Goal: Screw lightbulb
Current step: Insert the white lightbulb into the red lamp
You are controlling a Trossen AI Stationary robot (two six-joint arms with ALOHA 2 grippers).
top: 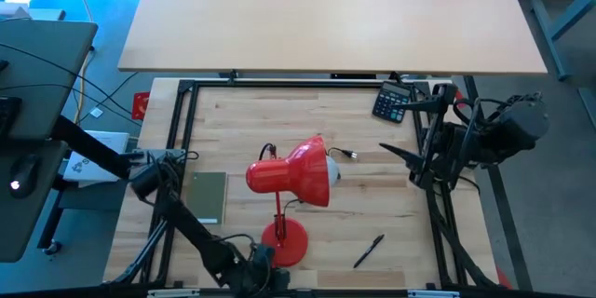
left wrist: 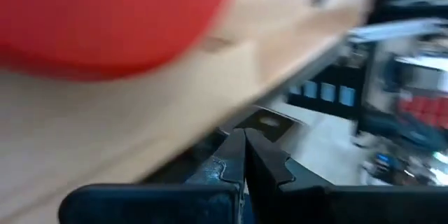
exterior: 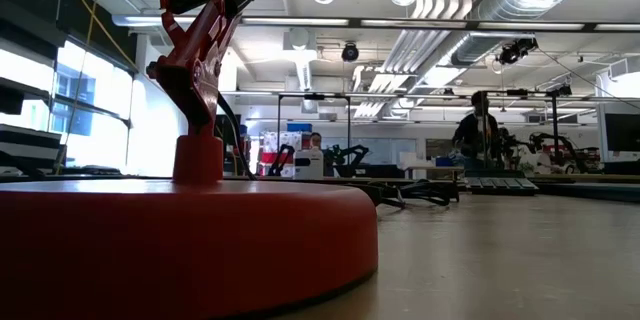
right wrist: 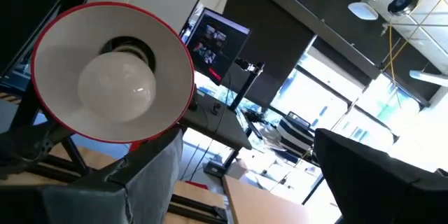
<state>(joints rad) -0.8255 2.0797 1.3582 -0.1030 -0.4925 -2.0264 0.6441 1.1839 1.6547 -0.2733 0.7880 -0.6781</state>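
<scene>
White rounded lightbulb (right wrist: 117,84) sat in red metal lamp shade (right wrist: 112,70); task judged near done. Right gripper (top: 391,152), table's right edge: wide open, empty. Left gripper (left wrist: 244,155), front edge: closed, empty.

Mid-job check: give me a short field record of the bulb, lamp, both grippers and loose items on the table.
lightbulb: seated in the socket inside the red lamp shade
lamp: base near the table's front edge, shade facing the right arm
right gripper: open, pointed at the shade, apart from it
left gripper: shut, at the front edge by the base
loose items: calculator, black pen, green notebook
</scene>
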